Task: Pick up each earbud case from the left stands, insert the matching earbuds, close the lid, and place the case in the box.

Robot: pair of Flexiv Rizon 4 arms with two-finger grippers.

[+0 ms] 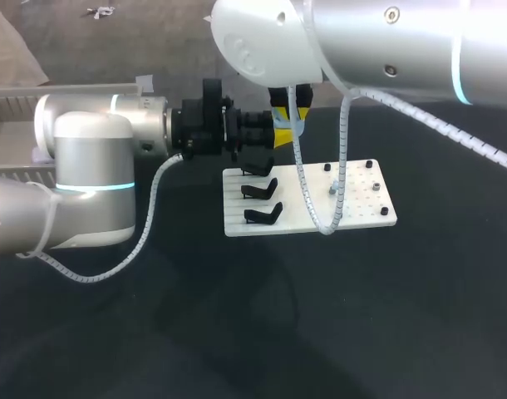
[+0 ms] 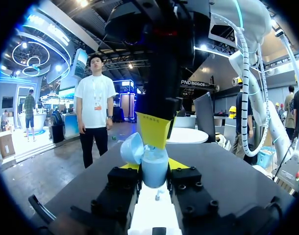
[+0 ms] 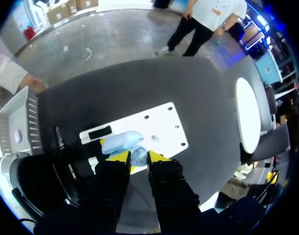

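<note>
Left gripper (image 2: 155, 167) clamped on light, slippery, open-lidded earbud case (image 2: 153, 175), best gripped across its rigid base; right gripper (image 3: 138, 157) opening.

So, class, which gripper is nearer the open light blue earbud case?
Left: the left gripper is shut on the earbud case, gripping its sides. The right gripper is just above its open top.

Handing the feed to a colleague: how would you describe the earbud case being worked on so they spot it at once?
Find the white rectangular plate and look over the far end of its row of black angled stands. There the left gripper clamps a pale blue, rounded plastic earbud case. Unlike the dark, angular stands below, it is light and smooth, with its lid tipped open.
</note>
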